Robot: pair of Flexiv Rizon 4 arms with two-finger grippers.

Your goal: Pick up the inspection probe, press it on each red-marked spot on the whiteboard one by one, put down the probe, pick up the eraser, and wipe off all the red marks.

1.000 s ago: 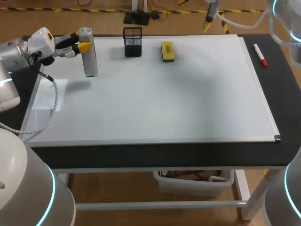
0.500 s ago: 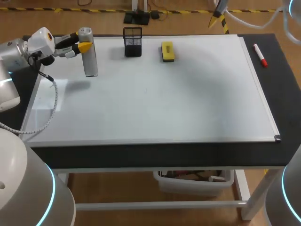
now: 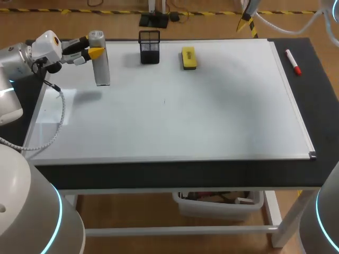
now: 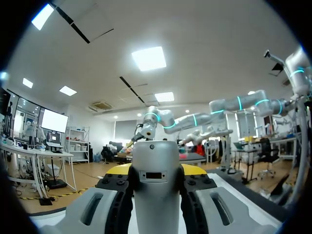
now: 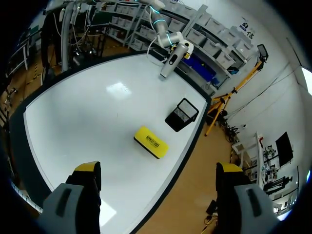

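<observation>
Grips the grey probe (image 3: 101, 66) upright in the clenched left tool (image 3: 91, 46), at the far left of the whiteboard (image 3: 212, 116). Hangs the right tool (image 5: 158, 168) wide open, high beyond the far edge, to the right of the yellow eraser. Shows no red marks to press.

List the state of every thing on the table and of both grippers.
Whiteboard: no red marks visible.
Probe: upright, held over the whiteboard's far left corner.
Left gripper: fingers shut on the probe.
Right gripper: open, empty, raised beyond the whiteboard's far edge.
Eraser: lying flat on the whiteboard, untouched.
Pen holder: upright.
Marker: lying flat, off the whiteboard at its right.
</observation>
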